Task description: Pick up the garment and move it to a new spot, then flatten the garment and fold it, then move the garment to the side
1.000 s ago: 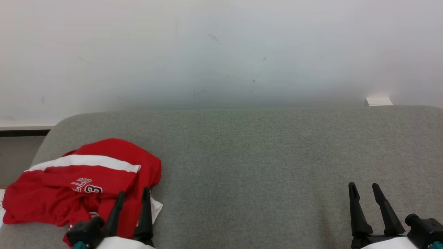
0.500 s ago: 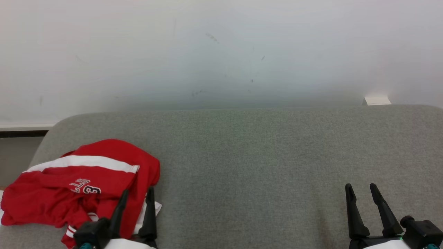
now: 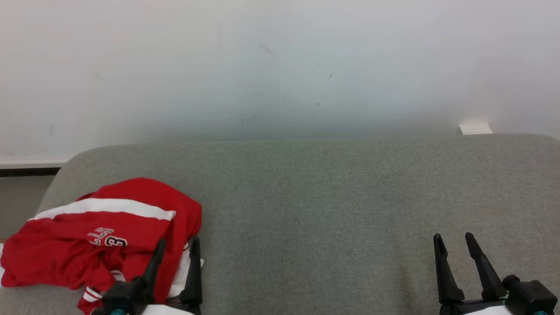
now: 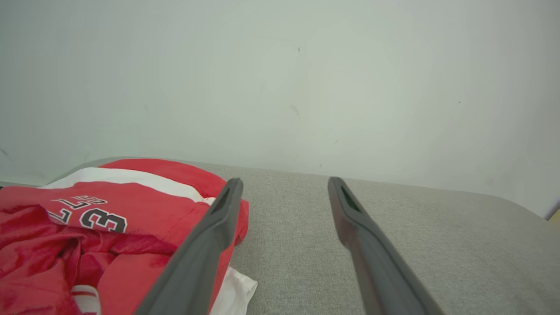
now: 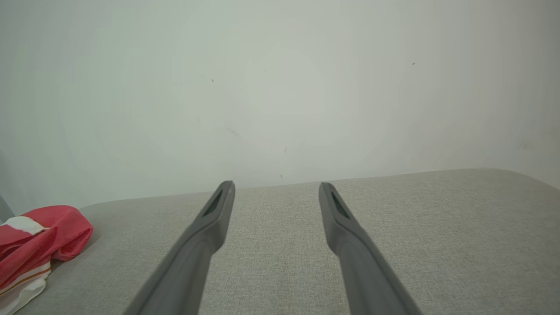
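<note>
The red garment [image 4: 144,210] bears black, white-edged letters, apparently "LLS", with a number ending in "3".

garment [image 3: 105,232]: red, one white stripe, dark-outlined lettering
cushion [image 3: 328,210]: plain grey weave
wall [image 3: 280,65]: off-white, few dark scuffs
gripper fingers [image 3: 446,267]: black

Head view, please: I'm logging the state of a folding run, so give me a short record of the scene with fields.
garment: red with a white stripe and a printed number, crumpled, at the left end of the surface
surface: grey padded fabric, against a pale wall
left gripper: open, at the garment's right edge; contact cannot be told
right gripper: open, over bare surface, well apart from the garment
task state: garment not yet lifted, flattened or folded
</note>
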Robot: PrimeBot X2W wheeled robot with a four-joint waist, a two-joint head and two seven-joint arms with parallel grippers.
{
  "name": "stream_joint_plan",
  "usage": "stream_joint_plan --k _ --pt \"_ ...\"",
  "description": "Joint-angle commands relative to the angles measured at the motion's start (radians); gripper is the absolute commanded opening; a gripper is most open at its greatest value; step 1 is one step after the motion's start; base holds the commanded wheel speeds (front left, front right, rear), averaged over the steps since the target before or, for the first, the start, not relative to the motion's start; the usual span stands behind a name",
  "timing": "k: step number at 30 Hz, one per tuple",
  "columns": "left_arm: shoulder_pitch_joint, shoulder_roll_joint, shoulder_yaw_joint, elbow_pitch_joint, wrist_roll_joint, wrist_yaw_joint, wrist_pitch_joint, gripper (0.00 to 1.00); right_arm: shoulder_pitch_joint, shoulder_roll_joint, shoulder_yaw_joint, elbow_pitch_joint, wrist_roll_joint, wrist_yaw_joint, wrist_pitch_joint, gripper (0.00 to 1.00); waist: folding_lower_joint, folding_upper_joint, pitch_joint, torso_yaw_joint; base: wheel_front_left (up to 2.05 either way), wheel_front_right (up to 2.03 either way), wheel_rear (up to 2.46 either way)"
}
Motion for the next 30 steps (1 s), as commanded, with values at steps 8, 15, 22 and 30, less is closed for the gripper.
stream_joint_plan --k 8,15,22,30 --pt "0.001 0.006 0.003 0.008 -0.005 0.0 -0.001 1.0 0.013 -0.002 -0.003 0.004 0.023 -0.002 -0.002 1.0 0.0 0.0 -0.005 0.001 0.0 0.0 0.0" --pt "-0.004 0.006 0.004 0.013 -0.018 -0.004 -0.001 1.0 0.01 -0.002 -0.003 0.009 0.04 -0.002 -0.002 1.0 0.0 0.0 -0.007 0.001 0.0 0.0 0.0" --pt "-0.008 0.006 0.004 0.017 -0.019 -0.007 -0.001 1.0 0.009 -0.002 -0.002 0.011 0.046 -0.002 -0.002 1.0 0.0 0.0 -0.01 0.005 0.0 0.0 0.0" --pt "-0.009 0.006 0.006 0.02 -0.01 -0.002 -0.001 1.0 0.017 -0.002 0.026 -0.001 0.062 -0.002 -0.002 1.0 0.0 0.0 -0.011 0.03 0.0 0.0 0.0"
